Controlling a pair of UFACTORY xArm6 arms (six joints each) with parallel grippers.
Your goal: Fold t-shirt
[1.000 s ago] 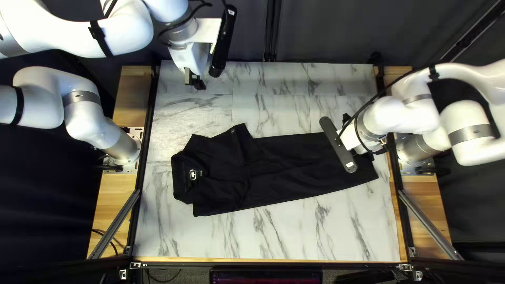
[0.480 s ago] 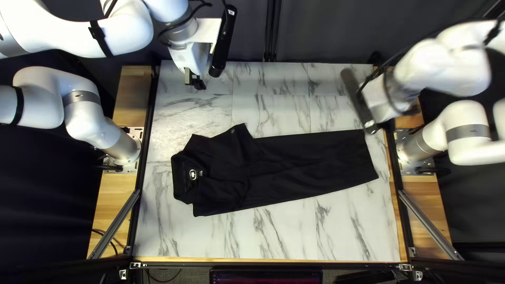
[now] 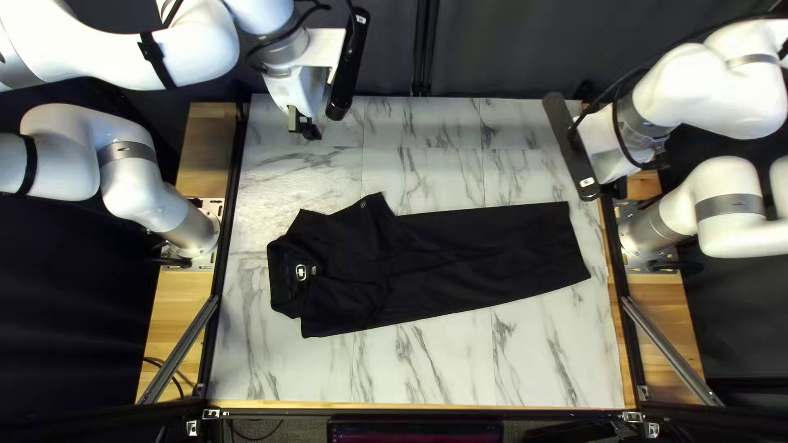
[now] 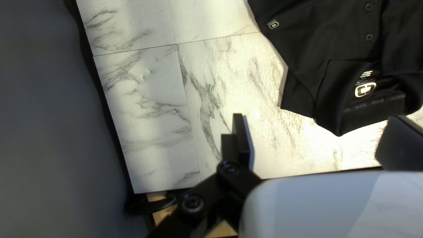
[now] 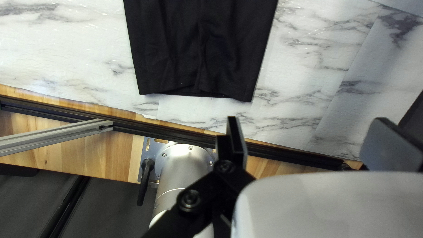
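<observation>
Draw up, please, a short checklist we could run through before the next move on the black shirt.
1. Left hand open, holding nothing: ok.
2. Right hand open, holding nothing: ok.
3. Shirt wholly on the table: ok, from collar to hem.
4. Both hands off the cloth: ok, each is beyond its edges.
5. Top layer smooth: not ok, there are creases near the hem and around the collar end.
6. Underside free of bunching: cannot tell, it is hidden.
</observation>
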